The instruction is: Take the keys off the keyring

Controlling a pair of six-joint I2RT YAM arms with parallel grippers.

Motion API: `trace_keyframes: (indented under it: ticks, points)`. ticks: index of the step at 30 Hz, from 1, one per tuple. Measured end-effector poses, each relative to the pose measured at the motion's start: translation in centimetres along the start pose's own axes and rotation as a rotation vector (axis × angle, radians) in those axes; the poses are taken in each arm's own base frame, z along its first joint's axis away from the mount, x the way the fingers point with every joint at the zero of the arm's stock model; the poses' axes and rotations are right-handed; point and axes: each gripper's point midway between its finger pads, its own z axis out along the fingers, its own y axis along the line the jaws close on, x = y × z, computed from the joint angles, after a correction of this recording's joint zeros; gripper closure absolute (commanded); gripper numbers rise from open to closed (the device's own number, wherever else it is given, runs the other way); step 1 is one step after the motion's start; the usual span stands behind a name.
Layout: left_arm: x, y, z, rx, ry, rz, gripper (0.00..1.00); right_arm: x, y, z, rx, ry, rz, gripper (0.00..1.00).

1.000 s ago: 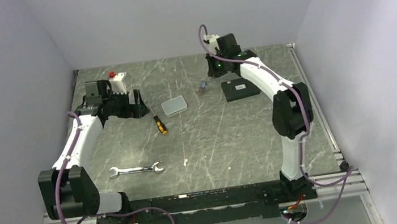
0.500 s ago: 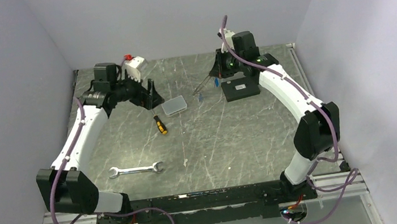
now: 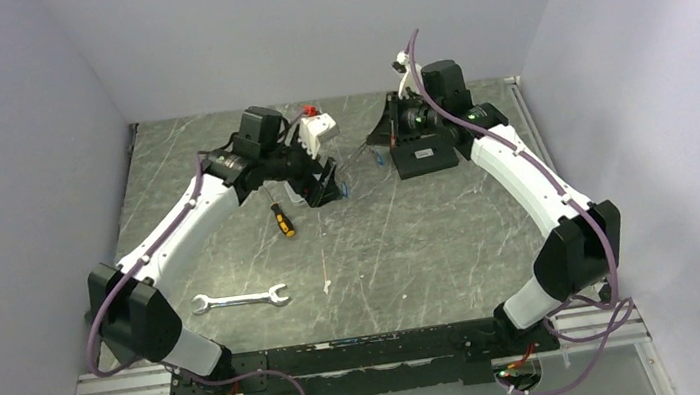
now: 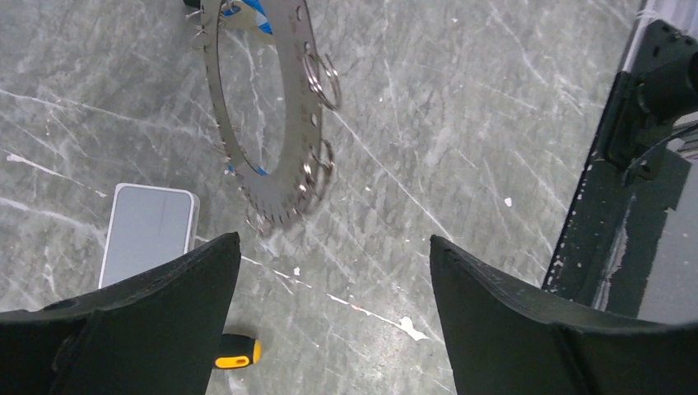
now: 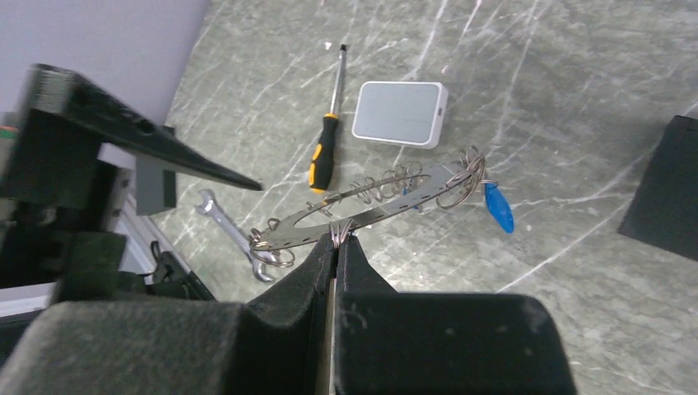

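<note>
My right gripper is shut on the rim of the keyring, a thin grey metal ring with small wire loops, and holds it in the air over the back of the table. A blue-headed key hangs from its far end. In the top view the right gripper and the ring sit left of the black block. My left gripper is open and empty just left of the ring. In the left wrist view the ring hangs ahead of the open left gripper, apart from it, with blue key heads at its top.
A yellow-and-black screwdriver lies below the left gripper. A small white box lies beside it. A silver wrench lies nearer the front left. A black block lies under the right arm. Grey walls enclose the table.
My left arm has swung from the back left corner toward the middle, up to the ring. My right gripper has lifted the keyring off the table and the ring now reaches further left.
</note>
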Motion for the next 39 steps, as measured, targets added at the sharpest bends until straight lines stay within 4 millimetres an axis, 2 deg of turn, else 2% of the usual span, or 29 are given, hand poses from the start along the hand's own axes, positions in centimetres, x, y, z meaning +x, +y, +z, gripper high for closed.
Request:
trace_keyframes:
  ticks: [4,6,8,11,14,16,17,20,21,24,27,29,34,39]
  points:
    - [0.8,0.5,1.8,-0.033,0.045,0.027,0.24,0.2,0.8,-0.3,-0.035,0.010,0.021,1.00]
    - [0.9,0.7,2.7,-0.054,0.063,0.053,0.34,0.4,1.1,-0.3,-0.051,0.019,0.033,1.00]
    - [0.8,0.9,3.5,-0.071,0.075,0.081,0.50,0.6,1.4,-0.4,-0.062,0.028,0.042,1.00]
    - [0.7,0.9,3.9,-0.083,0.081,0.108,0.68,0.8,1.6,-0.5,-0.071,0.034,0.047,1.00]
    - [0.3,1.1,3.8,-0.090,0.076,0.122,0.79,1.0,1.7,-0.7,-0.073,0.033,0.046,1.00]
    - [0.1,1.0,3.8,-0.083,0.073,0.134,0.96,1.3,1.7,-0.9,-0.072,0.037,0.046,1.00]
    - [0.1,0.7,3.7,-0.067,0.072,0.143,1.00,1.4,1.6,-0.9,-0.071,0.036,0.046,1.00]
    - [0.4,0.1,3.7,-0.045,0.088,0.141,1.00,1.7,1.6,-1.0,-0.078,0.040,0.034,1.00]
    - [0.6,0.0,3.6,-0.038,0.093,0.138,1.00,2.0,1.6,-1.1,-0.082,0.044,0.026,0.95]
    - [1.1,-0.5,3.3,-0.016,0.111,0.128,1.00,2.6,1.8,-1.3,-0.099,0.055,0.009,0.68]
    - [1.8,-0.9,2.4,0.016,0.131,0.108,1.00,3.0,2.5,-2.0,-0.144,0.054,-0.038,0.33]
    - [2.2,-0.9,1.4,0.040,0.139,0.083,1.00,3.3,3.1,-2.9,-0.180,0.042,-0.086,0.20]
    - [2.0,-1.1,-1.7,0.097,0.131,0.070,1.00,3.3,4.9,-4.8,-0.276,0.012,-0.231,0.13]
    - [0.6,-3.1,-4.4,0.170,0.105,0.146,1.00,4.9,5.3,-5.6,-0.387,0.038,-0.424,0.13]
